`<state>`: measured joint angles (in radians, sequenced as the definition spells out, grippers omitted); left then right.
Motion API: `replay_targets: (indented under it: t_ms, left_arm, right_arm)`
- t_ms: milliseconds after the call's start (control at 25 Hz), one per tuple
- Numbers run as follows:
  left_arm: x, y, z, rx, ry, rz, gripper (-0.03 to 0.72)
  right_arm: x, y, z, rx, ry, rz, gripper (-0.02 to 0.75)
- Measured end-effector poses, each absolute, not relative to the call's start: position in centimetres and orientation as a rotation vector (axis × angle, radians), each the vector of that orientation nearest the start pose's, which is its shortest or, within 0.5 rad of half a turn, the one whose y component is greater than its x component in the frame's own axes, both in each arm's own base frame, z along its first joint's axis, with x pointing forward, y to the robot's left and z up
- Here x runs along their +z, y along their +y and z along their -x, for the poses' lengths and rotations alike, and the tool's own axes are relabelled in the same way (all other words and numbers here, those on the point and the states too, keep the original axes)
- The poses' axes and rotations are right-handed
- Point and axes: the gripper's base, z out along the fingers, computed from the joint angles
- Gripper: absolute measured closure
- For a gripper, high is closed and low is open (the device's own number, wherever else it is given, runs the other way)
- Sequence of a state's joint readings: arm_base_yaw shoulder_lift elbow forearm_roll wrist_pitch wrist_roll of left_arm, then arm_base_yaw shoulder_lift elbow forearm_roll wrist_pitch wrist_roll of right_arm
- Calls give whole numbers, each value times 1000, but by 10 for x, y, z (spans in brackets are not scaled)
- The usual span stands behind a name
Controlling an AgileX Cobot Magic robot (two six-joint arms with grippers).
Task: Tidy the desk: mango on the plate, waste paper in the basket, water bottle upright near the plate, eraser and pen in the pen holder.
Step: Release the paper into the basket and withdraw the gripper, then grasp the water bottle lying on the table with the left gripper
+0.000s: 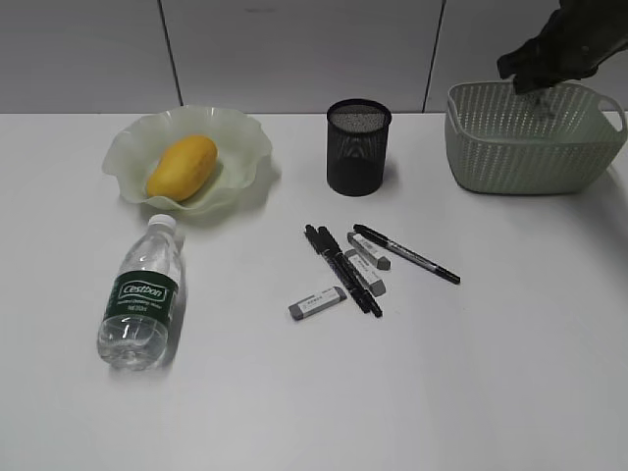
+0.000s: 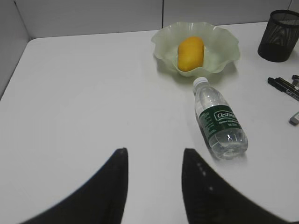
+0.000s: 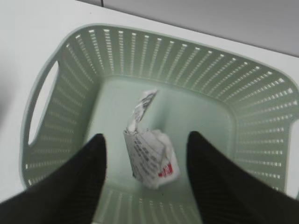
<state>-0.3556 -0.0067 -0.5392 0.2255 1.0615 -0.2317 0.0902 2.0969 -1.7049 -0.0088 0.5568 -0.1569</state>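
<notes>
**Waste paper in the basket, bottle and stationery left to tidy**

We had our right gripper (image 3: 145, 177) poised directly above the sage-green basket (image 1: 510, 157) at the far right of the white desk (image 1: 510, 392). Its two dark fingers (image 3: 70, 186) stood apart with nothing between them, pointing down into the basket. The crumpled waste paper (image 3: 149, 158), white with faint print and a spot of red, was still falling into the basket, just below the fingers. We judged that this part of the task was nearly done.

Our left gripper (image 2: 154, 186) hovered well above bare desk at the near left, its jaws spread and empty, angled toward the far side. Ahead of it the water bottle (image 2: 219, 121) lay on its side, cap pointing toward the ruffled green plate (image 2: 163, 46) and almost touching its rim. The mango (image 2: 190, 53) rested inside the plate, so that item looked finished.

Near the middle of the desk, several black pens (image 1: 343, 270) and grey erasers (image 1: 317, 303) lay loosely scattered in front of the black mesh pen holder (image 1: 358, 147), which stood upright. We judged the bottle, being nearest the left gripper, the likely next item.
</notes>
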Motion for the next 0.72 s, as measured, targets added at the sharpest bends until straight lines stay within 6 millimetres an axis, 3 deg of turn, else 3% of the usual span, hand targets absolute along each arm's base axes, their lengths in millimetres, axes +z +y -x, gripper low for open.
replay_targets:
  t_ms: [80, 120, 240, 320, 440, 560, 720]
  left_arm:
    - [290, 21, 5, -116, 1979, -106, 401]
    - [290, 21, 5, -117, 1979, -106, 402]
    - [289, 21, 5, -118, 1979, -107, 402]
    - [289, 21, 5, -118, 1979, -107, 403]
    - [289, 21, 5, -118, 1979, -107, 403]
    - [290, 20, 3, -117, 1993, -109, 403]
    - [290, 16, -6, -110, 2049, -121, 403]
  right_arm:
    - [233, 42, -475, -36, 2440, 291, 206]
    - [242, 42, -471, -33, 2449, 281, 165]
    - [271, 38, -436, -28, 2463, 262, 166]
    - [293, 34, -390, -25, 2438, 257, 195]
    - [304, 28, -302, -20, 2443, 262, 216]
    - [298, 24, -215, -23, 2513, 290, 220]
    - [296, 18, -121, 40, 2458, 277, 220]
